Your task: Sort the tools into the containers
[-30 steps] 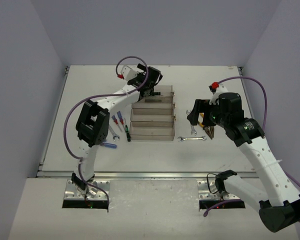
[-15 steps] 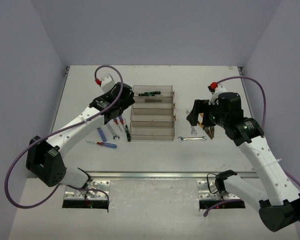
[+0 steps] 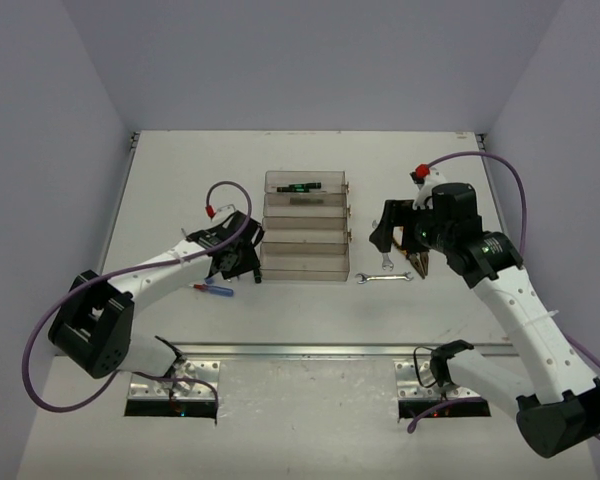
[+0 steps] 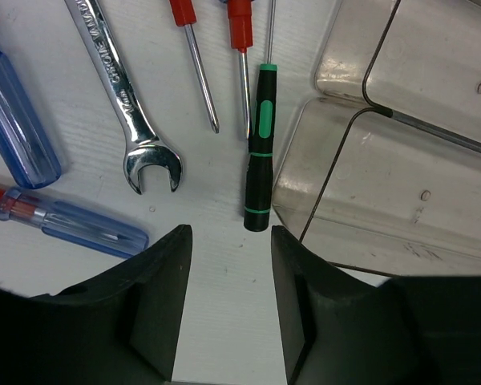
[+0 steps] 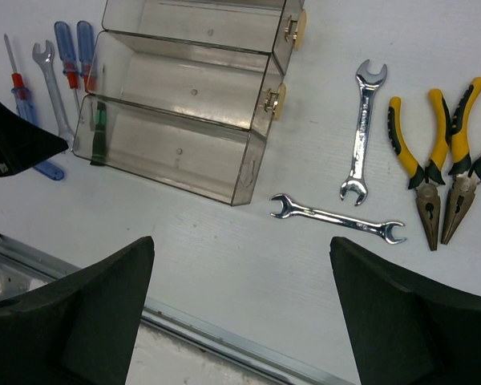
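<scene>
1. The left gripper point(image 4: 227, 265) is partly open and empty, low over the table point(image 4: 216, 200); the black screwdriver point(image 4: 259, 144) lies just past its fingertips, beside the nearest tray point(image 4: 401, 184).
2. A wrench point(image 4: 124, 96) and blue-handled screwdrivers point(image 4: 72, 228) lie to its left.
3. The right gripper point(image 5: 240, 321) gapes wide, holding nothing; two wrenches point(image 5: 362, 128) and two pliers point(image 5: 421, 160) lie right of the trays point(image 5: 176, 144).
4. A green-marked screwdriver point(image 3: 302, 186) lies in the far tray point(image 3: 336, 178).
</scene>
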You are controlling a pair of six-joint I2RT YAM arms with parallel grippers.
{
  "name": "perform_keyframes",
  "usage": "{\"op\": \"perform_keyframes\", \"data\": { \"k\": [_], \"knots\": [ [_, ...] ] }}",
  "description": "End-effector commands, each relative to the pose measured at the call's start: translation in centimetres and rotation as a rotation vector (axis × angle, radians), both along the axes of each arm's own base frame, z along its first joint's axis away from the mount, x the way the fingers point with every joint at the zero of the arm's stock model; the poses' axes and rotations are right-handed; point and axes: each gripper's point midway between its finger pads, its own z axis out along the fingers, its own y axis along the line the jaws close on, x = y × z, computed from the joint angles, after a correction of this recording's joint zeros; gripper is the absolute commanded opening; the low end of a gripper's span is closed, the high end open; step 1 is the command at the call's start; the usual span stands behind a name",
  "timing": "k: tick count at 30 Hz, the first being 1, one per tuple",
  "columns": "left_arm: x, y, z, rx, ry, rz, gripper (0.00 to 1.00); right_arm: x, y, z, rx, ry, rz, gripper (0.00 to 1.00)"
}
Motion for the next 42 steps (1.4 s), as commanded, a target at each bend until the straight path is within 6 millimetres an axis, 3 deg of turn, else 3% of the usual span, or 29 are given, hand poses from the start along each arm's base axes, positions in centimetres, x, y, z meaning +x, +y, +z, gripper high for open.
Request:
{"op": "perform_keyframes", "data": {
  "k": [1, 13, 23, 34, 42],
  "knots": [
    [1.3, -0.7, 0.1, -0.047, -0.047, 0.026, 0.42, 0.6, 0.4, 0.7, 0.013, -0.032, 0.023, 0.89],
    [3.0, 0.1, -2.8, -0.047, -0.011, 0.074, 0.36, 0.7, 0.7, 0.4, 0.015, -0.021, 0.032, 0.89],
    [4.1, -0.9, -3.9, -0.126, -0.019, 0.077, 0.37, 0.8, 1.0, 0.2, 0.022, -0.007, 0.043, 0.89],
    [3.6, 0.3, -6.3, -0.054, 0.044, 0.099, 0.34, 0.7, 1.0, 0.2, 0.024, -0.01, 0.047, 0.89],
    [3.0, 1.4, -6.5, 0.011, 0.065, 0.089, 0.09, 0.7, 1.2, 0.4, 0.034, -0.014, 0.052, 0.89]
  ]
}}
